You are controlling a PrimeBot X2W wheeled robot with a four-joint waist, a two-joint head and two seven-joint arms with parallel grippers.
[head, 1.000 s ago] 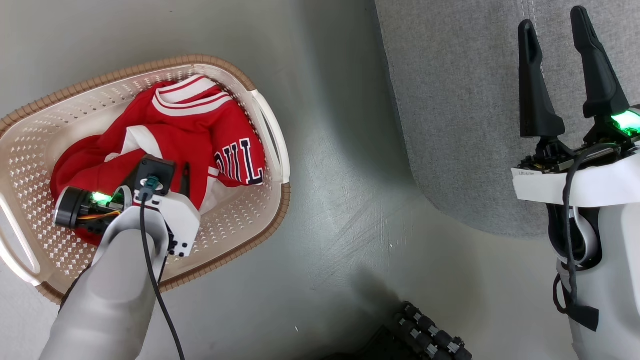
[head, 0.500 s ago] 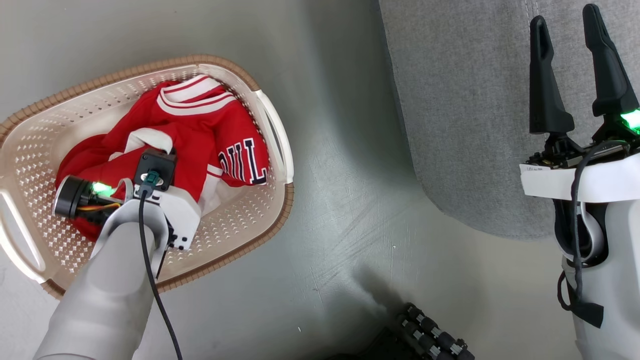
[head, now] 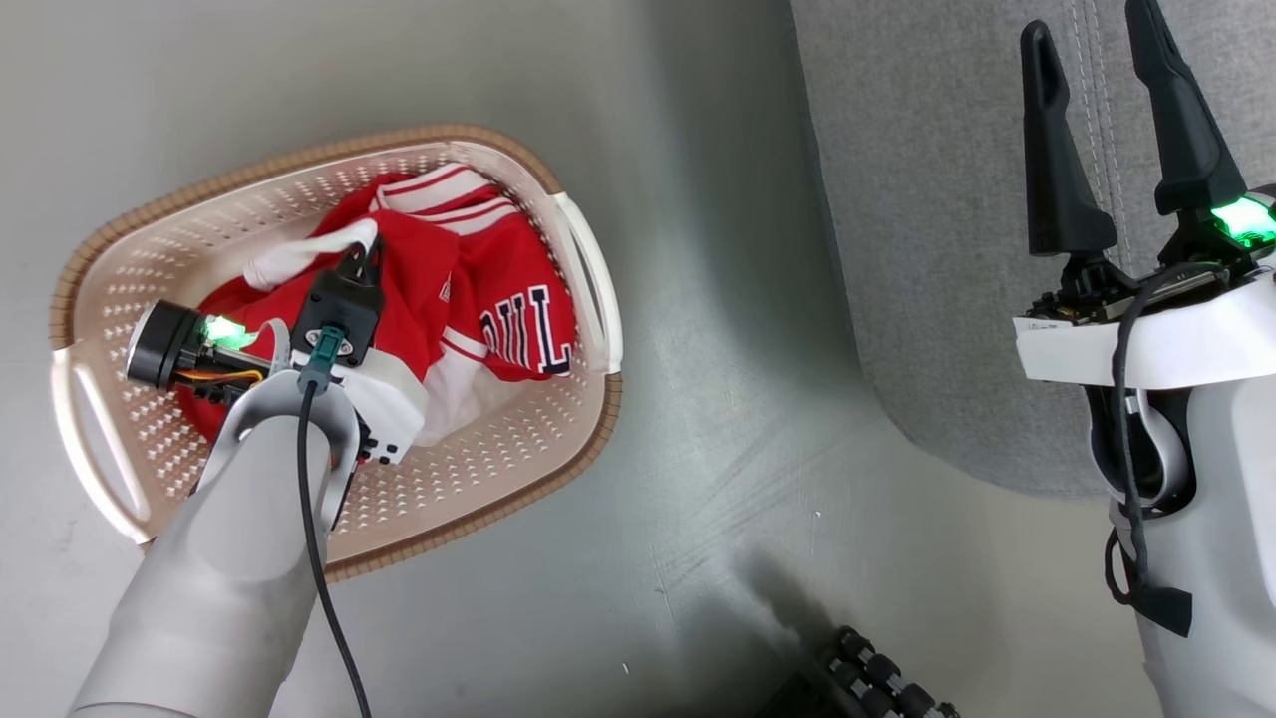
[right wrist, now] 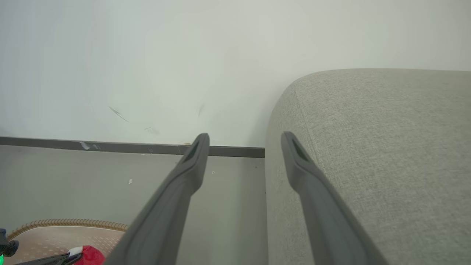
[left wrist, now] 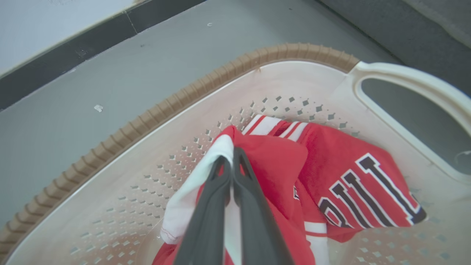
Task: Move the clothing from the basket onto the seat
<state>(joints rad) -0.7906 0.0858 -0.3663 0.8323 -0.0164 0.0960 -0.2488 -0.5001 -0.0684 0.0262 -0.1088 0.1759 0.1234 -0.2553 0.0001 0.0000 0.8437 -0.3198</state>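
The oval basket (head: 469,469), perforated cream plastic with a brown rim, has its long axis running toward the grey fabric seat (head: 927,249). Inside lies the crumpled red clothing (head: 498,289). The left gripper (head: 367,251) has its fingers pressed together on a white-edged fold, probably of the upper garment. The right gripper (head: 1089,20) has its fingers wide apart and empty.

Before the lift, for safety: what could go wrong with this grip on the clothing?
The left fingers pinch only a thin white-edged fold near their tips, so it may slip out. The lettered jersey lies against that garment and may drag along, catching on the basket rim.
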